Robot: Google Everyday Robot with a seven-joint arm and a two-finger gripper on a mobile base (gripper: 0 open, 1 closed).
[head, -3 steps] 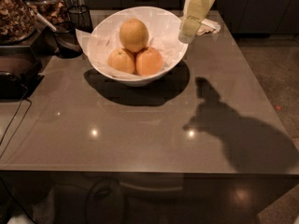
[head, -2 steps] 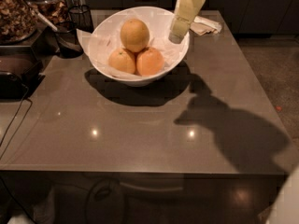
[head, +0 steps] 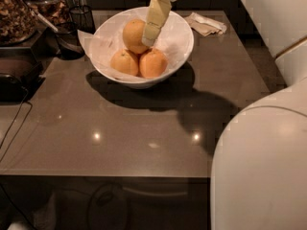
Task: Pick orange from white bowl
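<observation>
Your pale yellow gripper [head: 148,40] hangs tilted over the large, wide white bowl lined with crinkled white paper [head: 185,46], with its tip still above the rim. It shows edge-on as one flat slab, so you cannot tell whether it is spread or closed, and nothing is visibly held in it.

The big, dull, yellowish-orange orange [head: 132,34] sits just left of the gripper tip, and the tip overlaps its right edge. You cannot tell whether they touch. It lies in the bowl, resting up against two smaller, deeper-orange oranges: one below and to the left of the tip [head: 124,62], the other directly below it [head: 153,63]. These two lie side by side and touch each other.

Right of the gripper and well apart from it, a crumpled pale napkin [head: 206,24] lies on the glossy grey-brown table [head: 134,128]. To its left, outside the bowl, stands a small dark cup [head: 69,43]. Nearest you, on the right, the robot's rounded white body [head: 261,171] fills the corner.
</observation>
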